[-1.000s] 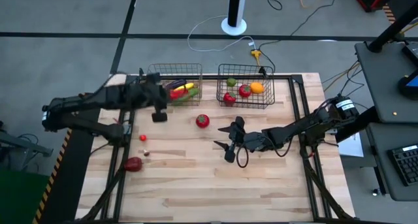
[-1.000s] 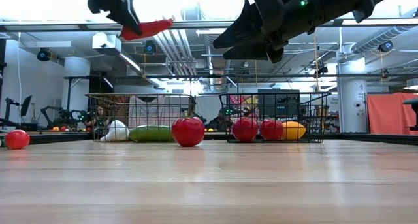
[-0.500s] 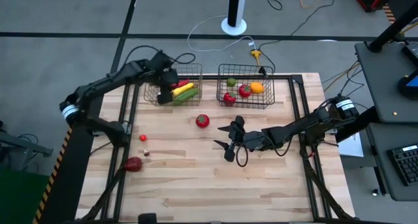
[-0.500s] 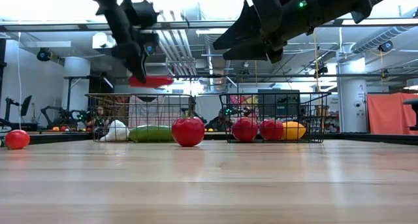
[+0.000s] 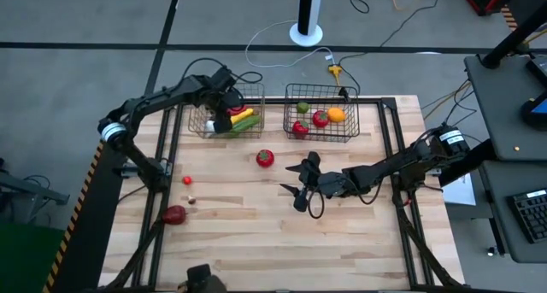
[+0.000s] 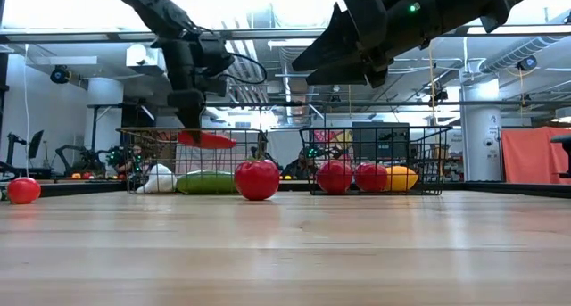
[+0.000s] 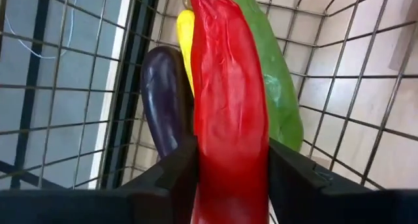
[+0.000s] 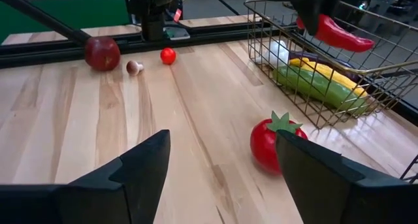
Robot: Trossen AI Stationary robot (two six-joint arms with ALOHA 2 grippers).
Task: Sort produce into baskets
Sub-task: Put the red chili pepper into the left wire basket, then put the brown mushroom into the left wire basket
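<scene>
Two wire baskets stand side by side at the far edge of the counter. The left tool grips a long red pepper just above the left basket, over the purple eggplant, yellow corn and green cucumber lying inside. The right basket holds tomatoes, an orange and a green piece. The right tool hovers mid-counter with its fingers spread wide and nothing between them. A red tomato sits on the counter near the baskets; a small red piece, a tiny mushroom-like piece and a dark red fruit lie toward the left side.
</scene>
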